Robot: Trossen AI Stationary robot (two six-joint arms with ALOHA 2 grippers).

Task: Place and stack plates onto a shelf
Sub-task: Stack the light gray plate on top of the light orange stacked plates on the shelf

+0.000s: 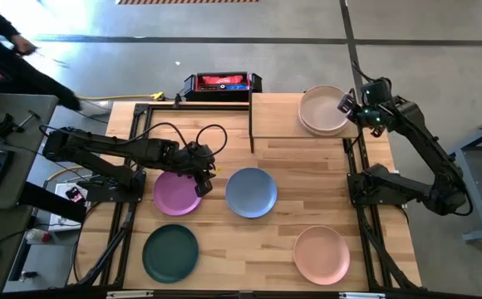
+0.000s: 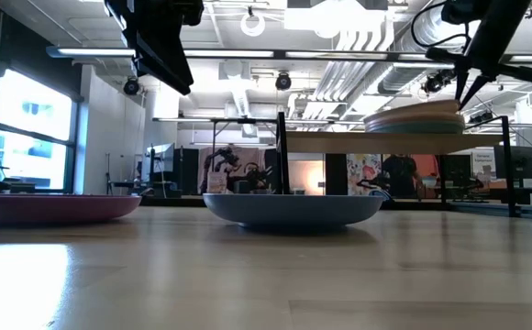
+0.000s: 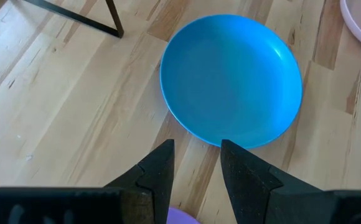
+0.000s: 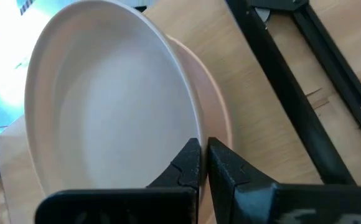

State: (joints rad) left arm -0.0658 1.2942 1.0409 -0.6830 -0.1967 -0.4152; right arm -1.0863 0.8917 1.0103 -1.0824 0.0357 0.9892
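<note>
— What does the overhead camera give you?

— The raised light-wood shelf on black legs carries a small stack of round matte plates, a beige plate on top. The right gripper sits at that stack's edge. On the big wooden table, a purple plate, a blue plate, a dark green plate and a peach plate lie apart from one another. The left gripper hangs over the purple plate's edge, beside the blue one.

— And from table height?

— The shelf stack sits on the board, with the right arm coming down at its side; the blue plate and purple plate rest flat on the table.

— The left wrist camera?

— Its fingers stand a little apart with nothing between them, above the table just short of the blue plate.

— The right wrist?

— The fingers are almost closed, pinched at the beige plate's rim, with a pinkish plate showing beneath it.
</note>
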